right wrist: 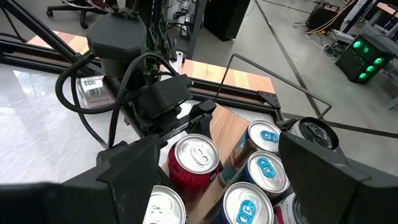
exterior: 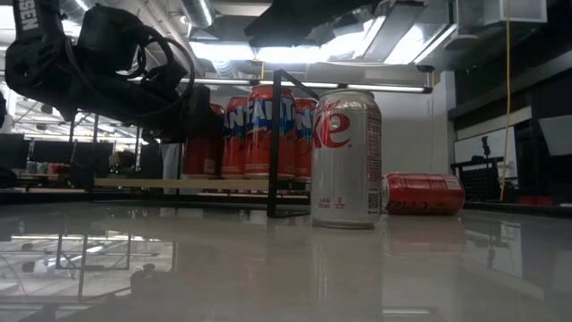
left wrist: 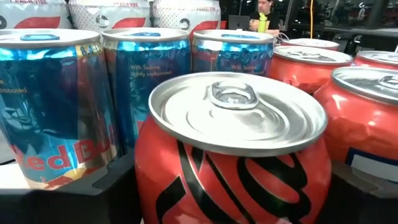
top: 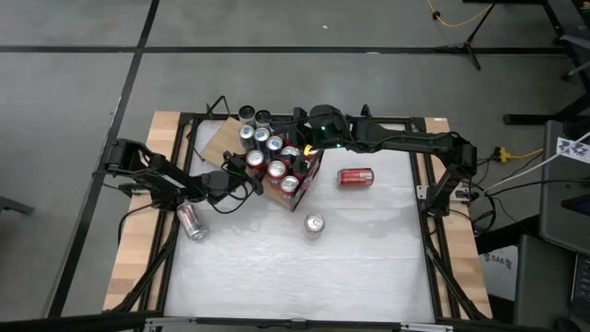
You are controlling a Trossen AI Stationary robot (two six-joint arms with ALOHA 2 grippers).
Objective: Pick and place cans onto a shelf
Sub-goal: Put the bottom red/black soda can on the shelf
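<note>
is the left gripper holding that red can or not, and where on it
The left gripper has its open fingers on either side of the red can, around its upper body near the rim. Whether they actually grip it cannot be told.

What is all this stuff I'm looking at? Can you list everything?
cans on the shelf: about ten, red, blue-and-silver or white, packed upright on the board.
silver can: one, upright on the table, in front of the shelf.
red can: one, lying on its side, right of the shelf.
pale can: one, lying at the table's left edge.
shelf: one, light-brown board with a thin black frame.
table: one, white.
left gripper: open around a red can at the shelf's left side.
right gripper: open, above the shelf's cans.
</note>
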